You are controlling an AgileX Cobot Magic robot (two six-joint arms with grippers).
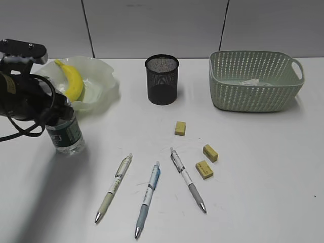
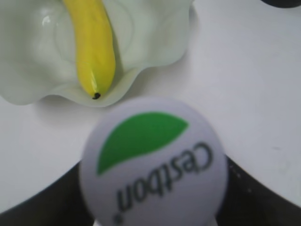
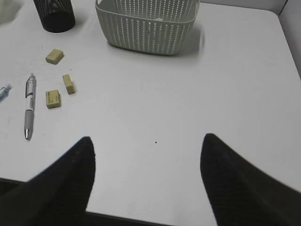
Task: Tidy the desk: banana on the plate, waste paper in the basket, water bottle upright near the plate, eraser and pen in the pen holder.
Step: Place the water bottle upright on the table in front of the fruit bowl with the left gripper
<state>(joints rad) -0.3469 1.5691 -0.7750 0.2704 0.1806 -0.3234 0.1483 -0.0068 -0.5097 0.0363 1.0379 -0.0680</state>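
The water bottle stands upright on the desk, just in front of the plate. My left gripper is shut on its top. In the left wrist view its white cap fills the space between my dark fingers. The banana lies on the plate, as the left wrist view also shows. The waste paper lies in the basket. Three yellow erasers and three pens lie in front of the pen holder. My right gripper is open and empty over bare desk.
The right wrist view shows the basket, the pen holder, the erasers, one pen and the end of another to the far left of the right gripper. The desk's near edge lies just under its fingers.
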